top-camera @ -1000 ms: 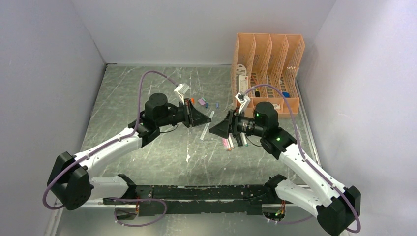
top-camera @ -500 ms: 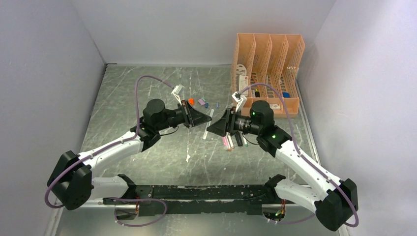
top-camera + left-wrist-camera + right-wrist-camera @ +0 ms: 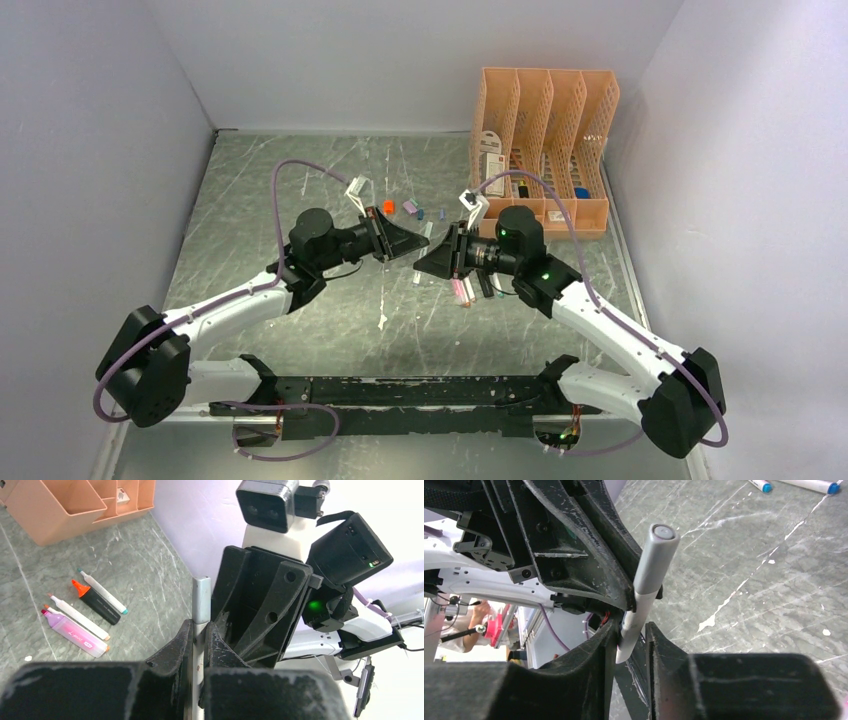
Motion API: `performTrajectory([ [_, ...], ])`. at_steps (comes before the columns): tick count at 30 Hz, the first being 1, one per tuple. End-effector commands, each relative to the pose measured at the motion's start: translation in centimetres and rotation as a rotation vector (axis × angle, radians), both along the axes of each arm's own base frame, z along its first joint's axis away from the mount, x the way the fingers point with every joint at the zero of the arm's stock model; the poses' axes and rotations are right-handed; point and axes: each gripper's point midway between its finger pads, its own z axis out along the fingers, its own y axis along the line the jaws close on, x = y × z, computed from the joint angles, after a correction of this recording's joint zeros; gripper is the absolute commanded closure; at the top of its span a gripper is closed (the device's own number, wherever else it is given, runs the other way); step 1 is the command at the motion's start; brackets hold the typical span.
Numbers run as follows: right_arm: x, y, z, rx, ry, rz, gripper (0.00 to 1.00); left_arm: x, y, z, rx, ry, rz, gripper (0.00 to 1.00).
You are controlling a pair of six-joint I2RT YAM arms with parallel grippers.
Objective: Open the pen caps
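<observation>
Above grey marbled tabletop, left gripper pinches a slim white pen; right gripper flanks it, clamp unclear. Its grey plastic cap looks light, slick: squeeze its sides.

The table looks like polished grey-green stone, streaked with white scratches. The organiser, upper right, is peach plastic mesh. The fingers are matt black plastic, scuffed; the cap is smooth grey plastic.
</observation>
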Motion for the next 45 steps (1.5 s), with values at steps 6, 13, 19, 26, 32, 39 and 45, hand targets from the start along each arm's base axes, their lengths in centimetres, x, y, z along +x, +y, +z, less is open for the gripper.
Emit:
performTrajectory([
  [6,0.5,-0.6,-0.7,-0.050,-0.007,-0.056,0.81,-0.2,0.0,1.1,-0.028,-0.042,0.009,0.93],
  [13,0.7,-1.8,-1.5,-0.120,-0.002,-0.102,0.83,-0.2,0.2,0.7,-0.006,-0.038,0.014,0.91],
  [19,0.9,-2.4,-1.7,-0.159,-0.003,-0.125,0.85,-0.3,0.4,0.4,0.005,-0.036,0.017,0.90],
  [26,0.9,-2.6,-1.6,-0.168,-0.002,-0.130,0.87,-0.3,0.2,-0.2,0.032,-0.025,0.011,0.67],
  [32,0.4,-2.5,-2.3,-0.168,0.019,-0.109,0.89,0.2,-0.2,-0.3,0.048,-0.024,0.005,0.48],
  [39,0.1,-2.3,-2.7,-0.175,0.032,-0.084,0.90,0.9,-0.8,-0.3,0.062,-0.035,0.000,0.44],
  [45,-0.2,-2.2,-2.9,-0.176,0.045,-0.067,0.92,1.3,-0.8,-0.5,0.074,-0.048,0.017,0.45],
])
